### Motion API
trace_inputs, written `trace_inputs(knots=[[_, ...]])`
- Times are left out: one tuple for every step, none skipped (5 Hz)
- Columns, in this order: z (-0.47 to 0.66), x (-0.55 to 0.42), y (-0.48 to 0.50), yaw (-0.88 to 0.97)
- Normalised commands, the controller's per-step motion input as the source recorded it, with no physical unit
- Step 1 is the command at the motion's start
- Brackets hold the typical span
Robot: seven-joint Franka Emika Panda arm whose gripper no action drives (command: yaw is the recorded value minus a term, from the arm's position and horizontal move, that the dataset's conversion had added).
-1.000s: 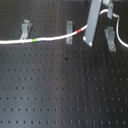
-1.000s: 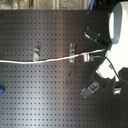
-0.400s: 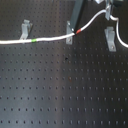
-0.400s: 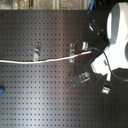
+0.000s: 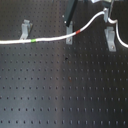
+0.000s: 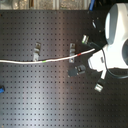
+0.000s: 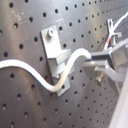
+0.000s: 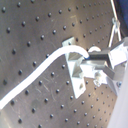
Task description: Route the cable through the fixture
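Observation:
The white cable (image 5: 50, 38) runs from the first exterior view's left edge, with a green band (image 5: 32, 39) and a red band (image 5: 82, 31). It crosses the middle metal fixture clip (image 5: 69, 36), then rises to my gripper (image 5: 106, 10) at the top right. The gripper is shut on the cable. Past the gripper the cable drops beside the right clip (image 5: 110, 39). In the first wrist view the cable (image 7: 35, 75) curves across a clip (image 7: 55, 50) and enters the fingers (image 7: 107, 60). The second wrist view shows the cable (image 8: 50, 62) and a clip (image 8: 75, 70).
A third clip (image 5: 26, 29) stands near the first exterior view's left, behind the cable. The second exterior view shows several clips (image 6: 36, 51) on the black perforated board (image 6: 40, 100), the white arm (image 6: 117, 35) at its right, and a small blue object (image 6: 1, 90) at its left edge.
The gripper has turned, almost in place, with the cable in it. The red band still lies past the middle clip.

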Motion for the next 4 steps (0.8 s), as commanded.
trace_inputs(knots=[[0.22,-0.018,0.054,0.97],[0.12,-0.580,0.006,0.27],[0.06,-0.626,-0.129,-0.26],[0.00,0.000,0.000,0.01]])
